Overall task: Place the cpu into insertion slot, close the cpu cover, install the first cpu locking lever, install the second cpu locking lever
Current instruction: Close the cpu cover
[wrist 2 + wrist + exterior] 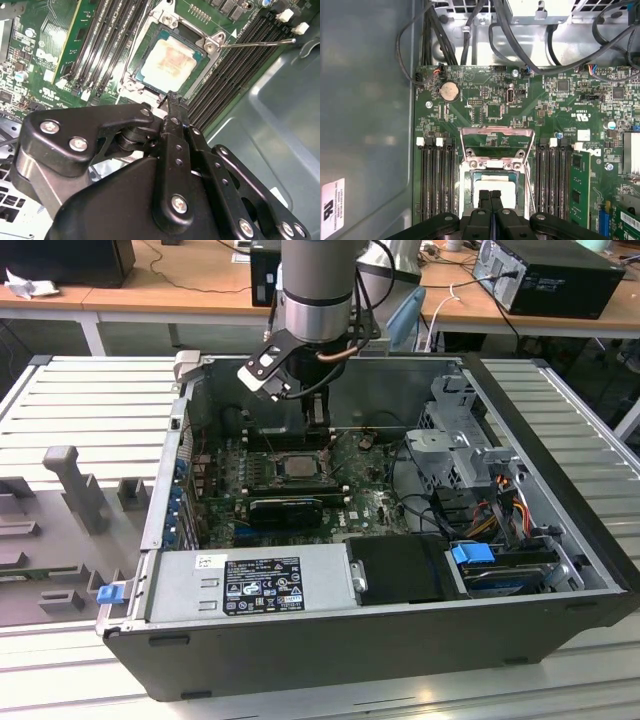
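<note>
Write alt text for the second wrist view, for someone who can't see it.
A closed black end effector is poised at the edge of a silver chip sitting in its socket on a green motherboard. A thin metal lever sticks out over the memory slots toward the case wall.

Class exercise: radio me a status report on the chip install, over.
Fingers shut, empty, above the chip. Chip seated in socket. Cover open, tipped back. One lever sticking out free beside the socket.
</note>
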Robot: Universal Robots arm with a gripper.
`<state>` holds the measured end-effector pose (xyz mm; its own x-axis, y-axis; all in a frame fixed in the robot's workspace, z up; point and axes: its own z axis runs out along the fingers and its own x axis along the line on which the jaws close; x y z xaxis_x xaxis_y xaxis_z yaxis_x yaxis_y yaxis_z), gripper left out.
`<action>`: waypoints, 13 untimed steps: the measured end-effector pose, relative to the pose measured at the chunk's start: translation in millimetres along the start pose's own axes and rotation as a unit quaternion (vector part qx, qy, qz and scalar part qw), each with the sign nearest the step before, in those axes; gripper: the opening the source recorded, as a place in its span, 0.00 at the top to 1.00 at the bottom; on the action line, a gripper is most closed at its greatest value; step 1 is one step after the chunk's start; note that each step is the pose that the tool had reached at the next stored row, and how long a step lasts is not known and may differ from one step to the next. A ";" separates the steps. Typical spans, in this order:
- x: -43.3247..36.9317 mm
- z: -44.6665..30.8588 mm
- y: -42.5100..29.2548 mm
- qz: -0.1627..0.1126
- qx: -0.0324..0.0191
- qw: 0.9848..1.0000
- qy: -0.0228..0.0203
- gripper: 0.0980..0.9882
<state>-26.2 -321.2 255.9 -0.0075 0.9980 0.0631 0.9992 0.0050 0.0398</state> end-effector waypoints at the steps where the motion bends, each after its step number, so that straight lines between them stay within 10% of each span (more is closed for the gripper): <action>1: 0.1 -1.1 0.1 0.000 0.000 1.000 0.000 0.99; 13: 1.8 -7.9 10.3 0.000 0.000 1.000 0.000 0.99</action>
<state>-16.3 -319.9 264.3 -0.0077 0.9980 0.0631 0.9992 0.0052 0.0398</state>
